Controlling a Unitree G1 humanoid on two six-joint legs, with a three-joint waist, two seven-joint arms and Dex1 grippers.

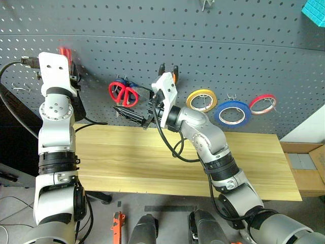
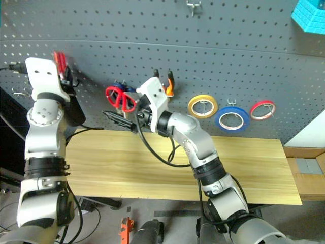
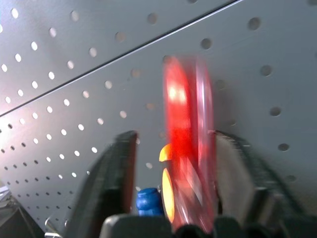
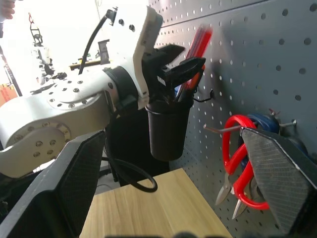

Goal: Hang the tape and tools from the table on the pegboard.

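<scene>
My left gripper (image 4: 179, 63) is up at the pegboard (image 1: 228, 51), above a black cup (image 4: 168, 131) that hangs there. It is open, and the red-handled screwdriver (image 3: 188, 148) stands blurred between its fingers, with a gap on one side and its lower end reaching into the cup. My right gripper (image 1: 131, 116) is wide open and empty, pointing left just below the red-handled scissors (image 1: 123, 94) on their hook. The pliers (image 1: 175, 73) hang behind my right wrist. The blue tape (image 1: 232, 113) hangs further right. The table (image 1: 152, 157) lies bare below.
A yellow roll (image 1: 201, 99) and a red roll (image 1: 262, 103) hang on either side of the blue tape. Blue-handled scissors (image 4: 267, 124) hang behind the red ones. Orange and blue screwdriver handles (image 3: 166, 153) stick out of the cup. A cardboard box (image 1: 310, 162) sits beyond the table's right end.
</scene>
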